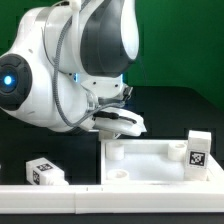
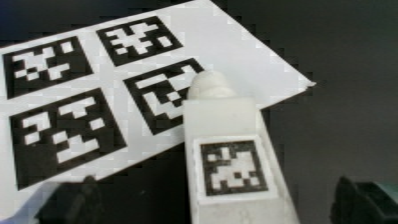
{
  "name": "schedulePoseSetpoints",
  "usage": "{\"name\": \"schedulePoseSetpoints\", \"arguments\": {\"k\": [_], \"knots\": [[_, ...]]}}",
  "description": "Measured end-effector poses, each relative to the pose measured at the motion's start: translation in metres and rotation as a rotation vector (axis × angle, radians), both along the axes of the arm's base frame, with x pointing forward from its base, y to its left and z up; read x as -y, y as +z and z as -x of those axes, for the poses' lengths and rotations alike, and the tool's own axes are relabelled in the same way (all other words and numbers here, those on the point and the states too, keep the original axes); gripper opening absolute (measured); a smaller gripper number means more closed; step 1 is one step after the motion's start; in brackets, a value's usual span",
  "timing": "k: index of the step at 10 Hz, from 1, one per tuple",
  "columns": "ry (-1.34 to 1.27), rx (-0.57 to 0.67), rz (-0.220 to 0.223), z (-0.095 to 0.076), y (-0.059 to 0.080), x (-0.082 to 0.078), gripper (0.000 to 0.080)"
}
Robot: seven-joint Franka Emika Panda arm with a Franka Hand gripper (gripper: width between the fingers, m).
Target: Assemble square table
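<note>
In the wrist view a white table leg (image 2: 228,140) with a black-and-white tag lies partly across the marker board (image 2: 107,80). My gripper (image 2: 217,202) is open above it. Its dark fingertips (image 2: 71,200) stand on either side of the leg, with a gap to each. In the exterior view the square table top (image 1: 150,165), a white slab with raised rim and round corner holes, lies at the lower right. One tagged leg (image 1: 197,150) stands upright at its right end. Another tagged leg (image 1: 45,171) lies on the black table at the left. The arm's body hides the jaws there.
A long white rail (image 1: 60,198) runs along the front edge of the exterior view, in front of the slab and the left leg. The bulky white arm (image 1: 70,70) fills the upper left of that view. The table surface is black.
</note>
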State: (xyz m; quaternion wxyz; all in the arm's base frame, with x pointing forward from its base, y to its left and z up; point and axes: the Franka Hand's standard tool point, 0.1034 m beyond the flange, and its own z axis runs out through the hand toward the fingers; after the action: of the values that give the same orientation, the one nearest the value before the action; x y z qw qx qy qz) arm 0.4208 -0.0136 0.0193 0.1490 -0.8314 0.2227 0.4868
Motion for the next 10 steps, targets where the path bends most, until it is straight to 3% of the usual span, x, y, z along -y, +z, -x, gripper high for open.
{"name": "schedulePoseSetpoints", "arguments": {"k": [5, 6, 7, 8, 10], "knots": [[-0.01, -0.025, 0.015, 0.01, -0.007, -0.005, 0.0618], [-0.01, -0.025, 0.015, 0.01, -0.007, -0.005, 0.0441], [-0.01, -0.026, 0.014, 0.01, -0.007, -0.005, 0.0441], [-0.01, -0.026, 0.014, 0.01, -0.007, -0.005, 0.028], [-0.008, -0.021, 0.014, 0.007, -0.001, -0.006, 0.0282]]}}
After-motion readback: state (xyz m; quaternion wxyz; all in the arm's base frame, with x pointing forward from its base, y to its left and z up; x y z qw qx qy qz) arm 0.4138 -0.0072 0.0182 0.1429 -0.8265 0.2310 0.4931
